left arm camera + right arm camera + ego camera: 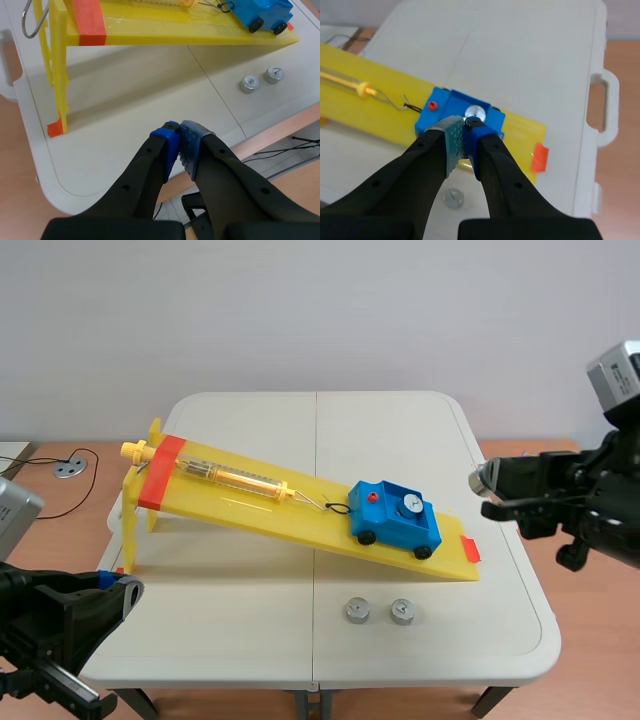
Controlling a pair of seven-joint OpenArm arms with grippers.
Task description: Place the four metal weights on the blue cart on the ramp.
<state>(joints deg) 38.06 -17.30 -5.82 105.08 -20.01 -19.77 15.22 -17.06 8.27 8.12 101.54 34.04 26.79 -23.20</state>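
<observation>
1. Find the right gripper (487, 493) raised to the right of the blue cart (395, 522), fingers pressed together with nothing seen between them.
2. Find the left gripper (178, 131) low by the near left corner of the worktop (250, 630), fingers likewise pressed together and holding nothing.
3. Count one seated weight (408, 505) in the cart, low on the ramp (260, 508). On the worktop near the ramp's foot, count the first loose weight (357, 611) just beside the second loose weight (402, 611). No fourth in view.
4. Likely trouble: a bump to the cart while lowering a weight, enough to roll or jerk it on the slope, with only the wire to the spring scale (235, 477) as restraint.
5. Also likely: a round weight slipping from the pads and rolling off the near edge, close in front of the pair.
6. Open worktop beside and in front of both loose weights; less room behind, with the ramp's lower lip near.
</observation>
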